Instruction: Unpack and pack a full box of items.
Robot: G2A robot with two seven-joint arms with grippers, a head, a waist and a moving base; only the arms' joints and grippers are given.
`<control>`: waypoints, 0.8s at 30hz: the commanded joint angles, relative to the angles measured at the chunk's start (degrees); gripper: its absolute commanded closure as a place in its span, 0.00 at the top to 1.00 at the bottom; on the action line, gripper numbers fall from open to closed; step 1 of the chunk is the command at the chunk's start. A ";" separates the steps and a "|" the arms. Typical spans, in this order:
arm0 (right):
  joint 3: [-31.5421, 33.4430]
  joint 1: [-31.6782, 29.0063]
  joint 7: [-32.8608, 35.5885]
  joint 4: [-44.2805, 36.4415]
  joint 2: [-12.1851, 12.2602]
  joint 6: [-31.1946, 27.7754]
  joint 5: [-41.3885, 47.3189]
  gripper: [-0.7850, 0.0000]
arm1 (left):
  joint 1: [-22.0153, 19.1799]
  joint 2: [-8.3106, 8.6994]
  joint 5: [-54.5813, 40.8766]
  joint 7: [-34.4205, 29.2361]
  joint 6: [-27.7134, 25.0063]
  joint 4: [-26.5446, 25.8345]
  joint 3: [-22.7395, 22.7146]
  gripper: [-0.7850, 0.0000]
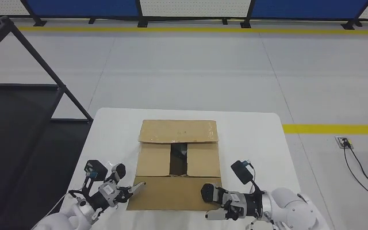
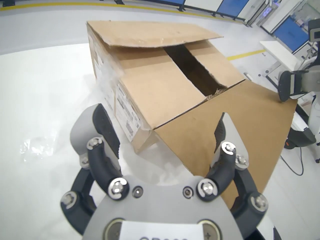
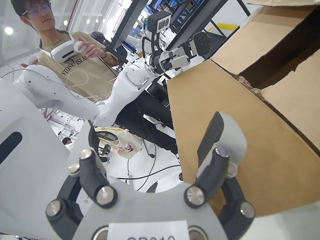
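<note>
The left end effector (image 1: 129,180) (image 2: 162,120) is open, its two fingers spread wide, at the near left corner of the box's near flap (image 1: 172,194) (image 2: 240,106). In its wrist view one finger (image 2: 226,136) stands over the cardboard of that flap. The other finger (image 2: 103,123) is over the table (image 1: 253,144) (image 2: 45,88) beside the box, so the flap's side edge lies between them. Whether either pad touches the cardboard cannot be told.

The right end effector (image 1: 210,204) (image 3: 153,127) is likewise open, at the near right corner of the same flap (image 3: 262,151). One of its fingers (image 3: 212,136) sits in front of the flap's surface, and the other (image 3: 92,136) is off past its edge.

The box (image 1: 201,160) (image 2: 155,83) (image 3: 287,31) is plain brown cardboard and stands in the middle of the white table. Its near flap is folded out toward the robot and lies roughly level. The far flap (image 1: 178,131) (image 2: 150,32) is raised and leans a little over the opening, with a ragged free edge. The two side flaps (image 1: 153,160) are folded down over the top, leaving a dark gap (image 1: 179,158) (image 2: 192,71) between them — what lies inside is too dim to tell.

Printed labels (image 2: 125,112) run along the box's left wall. A crumpled piece of clear plastic film (image 2: 37,148) lies on the table beside the left end effector, apart from the box.
</note>
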 commanded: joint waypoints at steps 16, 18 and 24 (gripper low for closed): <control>-0.25 -1.46 -8.75 2.21 0.07 -7.88 1.85 1.00 | 0.54 0.03 11.30 2.95 6.32 1.65 4.19 1.00; -0.25 -1.46 -8.75 2.21 0.07 -7.88 1.85 1.00 | 0.80 0.01 11.60 3.41 6.81 1.28 4.41 1.00; -1.36 -0.54 -10.38 1.82 -0.10 -3.56 3.00 1.00 | 0.80 0.01 11.60 3.41 6.81 1.28 4.41 1.00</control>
